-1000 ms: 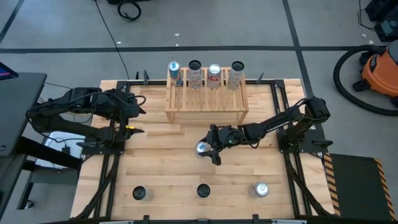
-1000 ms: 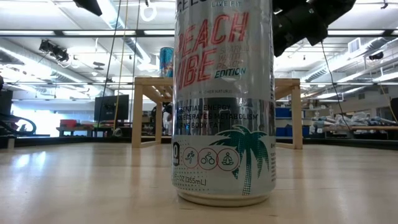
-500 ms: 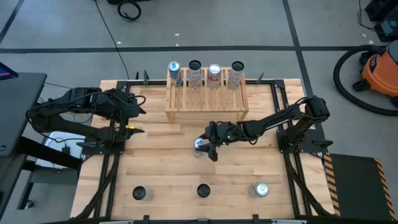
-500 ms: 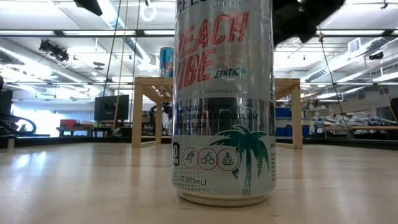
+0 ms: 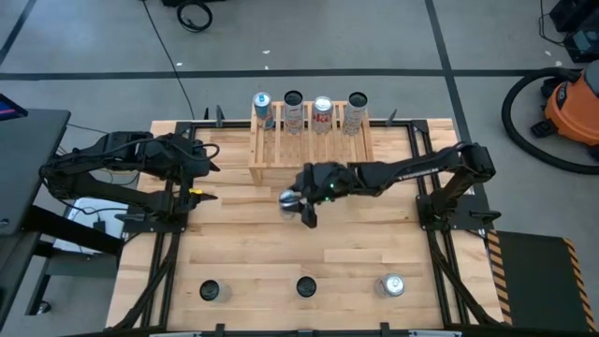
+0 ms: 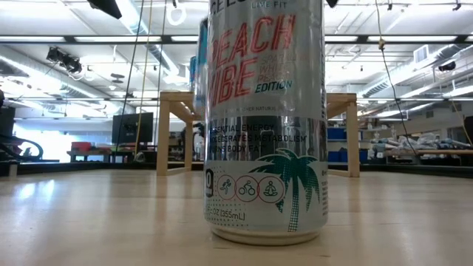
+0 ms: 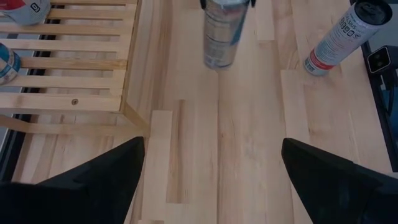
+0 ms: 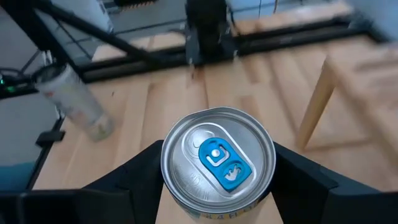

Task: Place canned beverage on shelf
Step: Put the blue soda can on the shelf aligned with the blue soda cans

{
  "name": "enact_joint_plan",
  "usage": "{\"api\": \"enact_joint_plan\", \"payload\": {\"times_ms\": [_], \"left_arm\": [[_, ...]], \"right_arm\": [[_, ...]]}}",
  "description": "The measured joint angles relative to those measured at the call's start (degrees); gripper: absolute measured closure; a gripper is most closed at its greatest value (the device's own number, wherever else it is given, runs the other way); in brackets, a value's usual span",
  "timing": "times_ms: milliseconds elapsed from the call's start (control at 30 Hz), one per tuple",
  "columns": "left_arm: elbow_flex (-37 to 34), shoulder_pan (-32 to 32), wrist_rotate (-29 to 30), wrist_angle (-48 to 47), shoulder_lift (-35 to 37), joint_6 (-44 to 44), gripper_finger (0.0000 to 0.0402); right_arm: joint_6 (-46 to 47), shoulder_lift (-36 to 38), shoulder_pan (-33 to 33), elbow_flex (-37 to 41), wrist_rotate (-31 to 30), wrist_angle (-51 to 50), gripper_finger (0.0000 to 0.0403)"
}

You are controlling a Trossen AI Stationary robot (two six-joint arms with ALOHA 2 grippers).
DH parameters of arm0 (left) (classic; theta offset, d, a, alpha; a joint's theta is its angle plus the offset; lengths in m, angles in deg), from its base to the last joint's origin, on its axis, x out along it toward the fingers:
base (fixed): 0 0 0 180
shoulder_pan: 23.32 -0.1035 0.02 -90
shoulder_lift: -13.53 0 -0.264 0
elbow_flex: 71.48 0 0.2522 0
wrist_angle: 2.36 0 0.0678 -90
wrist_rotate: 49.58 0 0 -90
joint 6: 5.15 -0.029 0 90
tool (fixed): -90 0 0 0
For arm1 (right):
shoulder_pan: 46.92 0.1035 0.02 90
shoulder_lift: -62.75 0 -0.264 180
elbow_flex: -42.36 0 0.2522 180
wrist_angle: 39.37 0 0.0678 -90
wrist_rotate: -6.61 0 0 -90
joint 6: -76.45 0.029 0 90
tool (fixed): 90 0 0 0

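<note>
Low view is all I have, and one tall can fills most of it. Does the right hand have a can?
Observer: Yes. In its wrist view, the right hand is shut on a blue-tabbed can.
Operator: Where is it relative to the shelf?
Observer: From above, it is just in front of the shelf, close to the front edge.
Operator: Any room on top?
Observer: Four cans stand along the shelf's back edge. The slats in front of them are bare.
Operator: And the left arm?
Observer: The left hand is open at the table's left side.
</note>
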Motion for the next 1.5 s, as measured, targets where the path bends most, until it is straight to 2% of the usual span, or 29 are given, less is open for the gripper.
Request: {"api": "enact_joint_plan", "payload": {"times_ms": [300,700,1000,1267,1500], "left_arm": [[0.00,0.01,-0.01,0.00,0.00,0.00,0.0021],[0.01,0.02,0.00,0.12,0.00,-0.01,0.0021],[0.00,0.01,-0.01,0.28,0.02,-0.28,0.0021],[0.00,0.02,-0.01,0.31,0.00,-0.35,0.0021],[0.00,0.01,-0.02,0.25,0.01,-0.31,0.0021]], "right_arm": [[-4.04,-0.01,-5.40,-10.10,1.28,-6.68,0.0155],[-9.91,0.00,-12.85,-18.47,7.12,-6.82,0.0155],[-12.01,-0.01,-16.54,-22.39,11.88,-6.93,0.0154],[-12.09,-0.24,-17.63,-22.61,11.88,-6.73,0.0154],[-11.20,-4.34,-17.50,-22.60,13.21,-6.64,0.0153]]}}
